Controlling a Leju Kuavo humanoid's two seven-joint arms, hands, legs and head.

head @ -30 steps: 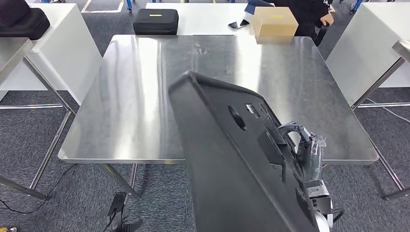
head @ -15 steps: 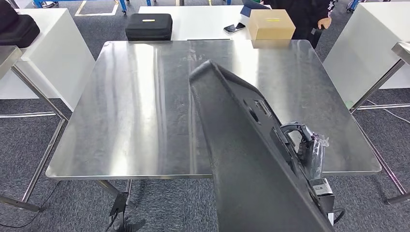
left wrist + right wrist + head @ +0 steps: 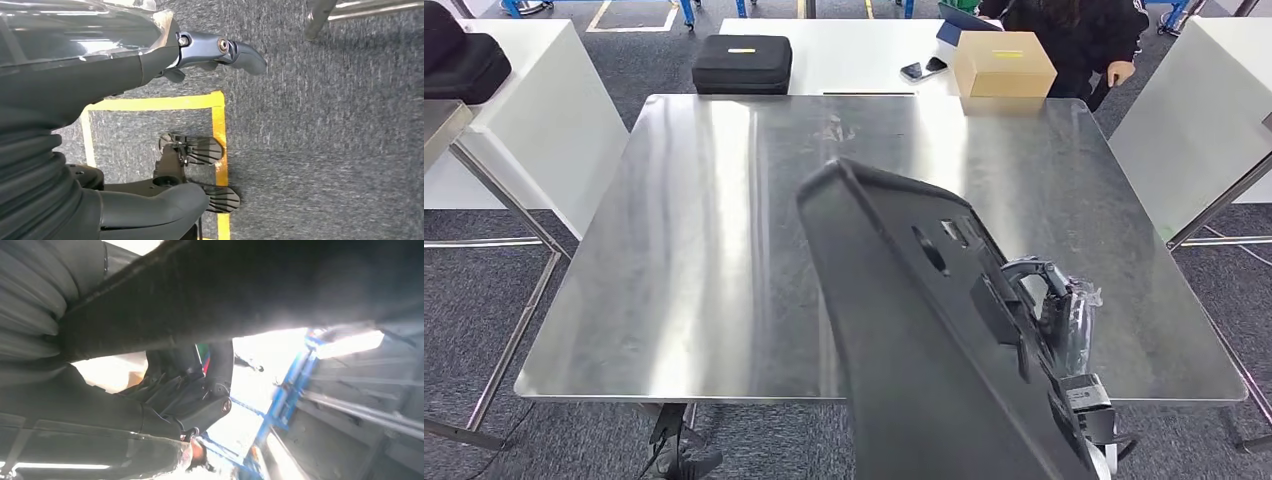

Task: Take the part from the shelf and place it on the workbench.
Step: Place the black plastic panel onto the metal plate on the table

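A large black panel part point(image 3: 904, 330) with cut-outs is held tilted above the near right of the steel workbench point(image 3: 724, 220), its far corner over the bench's middle. My right hand point(image 3: 1059, 305) grips the part's right edge. In the right wrist view the dark part point(image 3: 250, 285) crosses in front of the camera and my right hand point(image 3: 195, 400) curls around its edge. In the left wrist view my left hand point(image 3: 100, 75) shows its glossy, plastic-wrapped back point(image 3: 75, 25), one of its fingers point(image 3: 225, 47) stretched out over the carpet; it holds nothing.
Beyond the workbench a white table point(image 3: 854, 45) carries a black case point(image 3: 742, 64), a phone point(image 3: 923, 69) and a cardboard box point(image 3: 1003, 63), with a person point(image 3: 1074, 25) behind it. White counters stand left point(image 3: 524, 110) and right point(image 3: 1204, 100). A black bag point(image 3: 464, 65) sits far left.
The whole view has shifted, so the camera moved and the workbench now sits a little closer. The part's far corner has swung slightly left and lower; my right hand keeps its grip.
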